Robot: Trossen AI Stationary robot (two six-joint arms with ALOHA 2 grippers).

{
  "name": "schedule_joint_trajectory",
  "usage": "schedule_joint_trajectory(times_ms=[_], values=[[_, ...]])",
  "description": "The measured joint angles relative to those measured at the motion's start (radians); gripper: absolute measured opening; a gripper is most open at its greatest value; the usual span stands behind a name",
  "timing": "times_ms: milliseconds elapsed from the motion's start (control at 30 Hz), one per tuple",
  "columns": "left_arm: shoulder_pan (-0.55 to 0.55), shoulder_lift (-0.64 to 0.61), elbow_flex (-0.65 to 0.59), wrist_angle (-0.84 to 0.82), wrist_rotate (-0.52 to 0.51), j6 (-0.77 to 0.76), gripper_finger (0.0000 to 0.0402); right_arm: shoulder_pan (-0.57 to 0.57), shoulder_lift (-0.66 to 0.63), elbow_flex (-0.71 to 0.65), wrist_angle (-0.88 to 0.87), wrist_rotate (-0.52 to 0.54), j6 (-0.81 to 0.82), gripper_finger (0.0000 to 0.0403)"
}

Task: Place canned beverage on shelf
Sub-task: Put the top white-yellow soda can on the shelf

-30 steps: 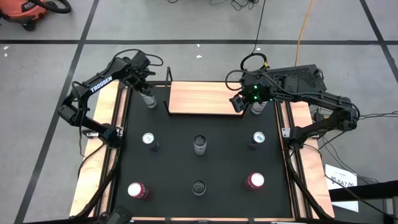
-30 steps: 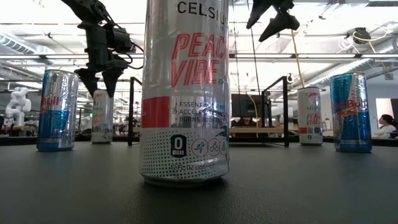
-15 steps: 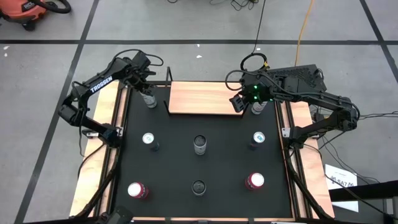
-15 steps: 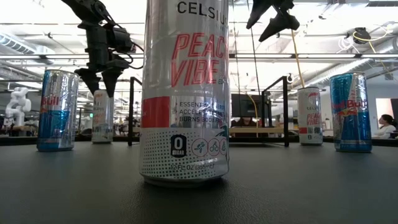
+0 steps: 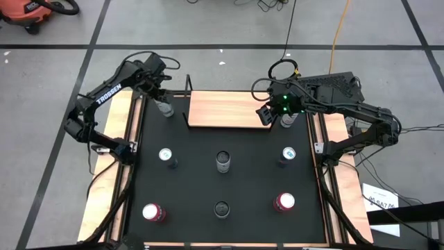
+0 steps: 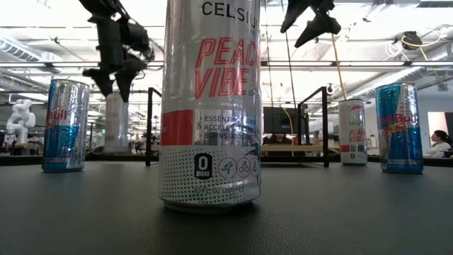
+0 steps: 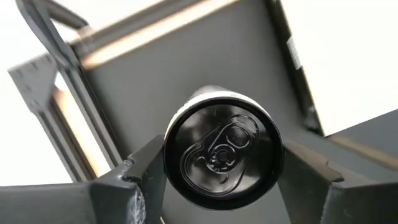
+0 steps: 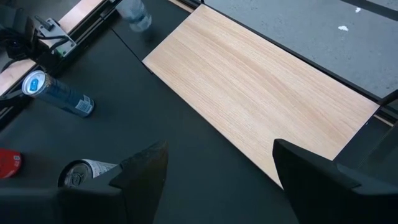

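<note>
Eight cans share the black table, and the one that matters now is the slim can at the table's far left corner, just beside the left end of the shelf. The left gripper has closed on it from above and is lifting it. In the left wrist view its two fingers sit flush against opposite sides of the can, pinching it just under the rim. A top-down hold like this keeps the can upright and leaves its base free to be set flat on the board. In the low view the base has left the table.

The can has a pale, silvery body and a dark lid with the pull tab intact, so it appears unopened. Thin metal of that kind would dent under a hard squeeze.

The right gripper hangs with its fingers spread wide and nothing between them, near the shelf's right end and close above another pale can, which it does not touch. It seems to be waiting there, clear of the left arm's path.

The shelf is a light wooden board with black rails at its ends, bare of cans and a short sideways carry from the held one. My judgement is that the task is at its lifting stage.
</note>
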Motion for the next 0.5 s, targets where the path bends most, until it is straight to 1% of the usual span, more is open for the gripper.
schedule_joint_trajectory(times_ms=[100, 200, 333, 400, 500], values=[[-0.02, -0.013, 0.071, -0.027, -0.024, 0.0, 0.0234, 0.0, 0.0, 0.0, 0.0, 0.0, -0.001, 0.028], [-0.036, -0.029, 0.158, -0.021, -0.031, -0.002, 0.0233, 0.0, 0.0, 0.0, 0.0, 0.0, -0.004, 0.028], [-0.062, -0.034, 0.272, -0.008, -0.089, 0.009, 0.0233, 0.0, 0.0, 0.0, 0.0, 0.0, -0.005, 0.028], [-0.068, -0.035, 0.322, 0.023, -0.113, 0.029, 0.0233, 0.0, 0.0, 0.0, 0.001, 0.001, -0.008, 0.028], [-0.073, -0.035, 0.372, 0.097, -0.116, 0.028, 0.0233, 0.0, 0.0, 0.0, 0.001, 0.001, -0.011, 0.028]])
